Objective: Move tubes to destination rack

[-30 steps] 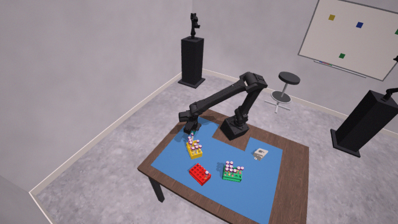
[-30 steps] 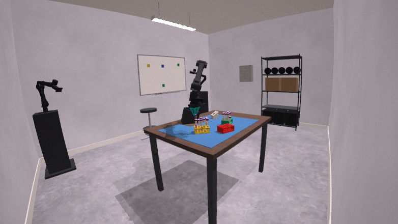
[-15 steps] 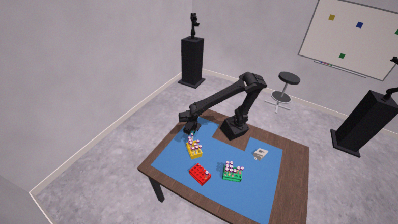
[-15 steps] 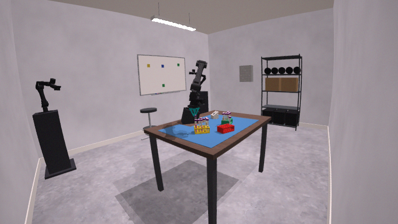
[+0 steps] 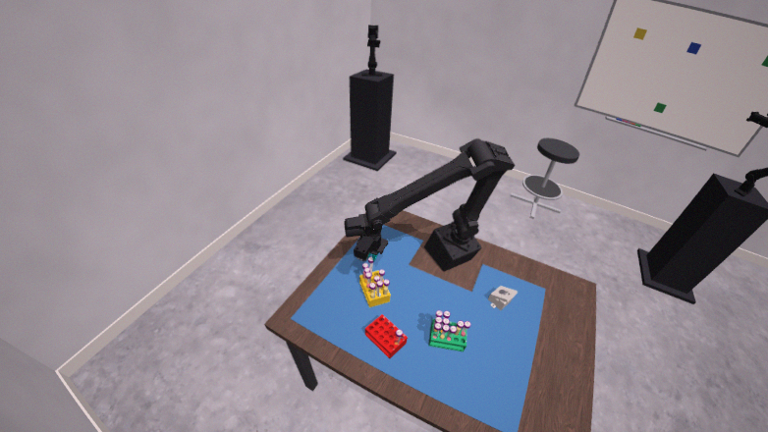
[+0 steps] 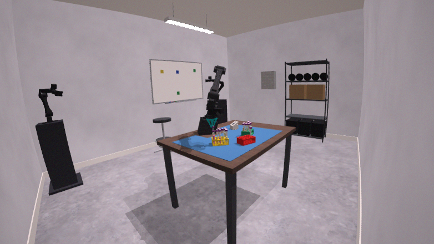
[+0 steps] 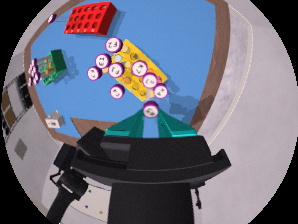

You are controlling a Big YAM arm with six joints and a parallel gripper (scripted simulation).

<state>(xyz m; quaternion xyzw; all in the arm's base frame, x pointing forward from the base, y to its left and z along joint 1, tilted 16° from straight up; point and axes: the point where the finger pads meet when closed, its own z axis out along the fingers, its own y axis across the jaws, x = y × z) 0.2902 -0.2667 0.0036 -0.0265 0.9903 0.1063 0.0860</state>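
Wrist view: I'm looking down past the claw (image 7: 152,121), and its teal fingers are pinched nearly together on a tube (image 7: 150,110) with a white-and-purple cap.
Claw: closed down narrow on that tube, gripping it just under the cap. I can't read the ID on the cap from here.
Where the tube is: held at the near end of the yellow rack RB (image 7: 149,64), the end closest to the arm's base. Can't tell if its tip is in a well or just above one.
RB: sits on the blue mat (image 5: 483,370) toward the left of the table (image 5: 569,322), with a bunch of capped tubes already standing in it.
RA: the green rack (image 5: 448,339) is well apart from RB, with its own cluster of capped tubes.
QR: the red rack (image 5: 382,333) is between the other two, closer to the table's front edge, and I can see one tube in a corner well.
DONE button: small white box (image 5: 503,297) near the arm's base (image 5: 443,258), claw nowhere near it.
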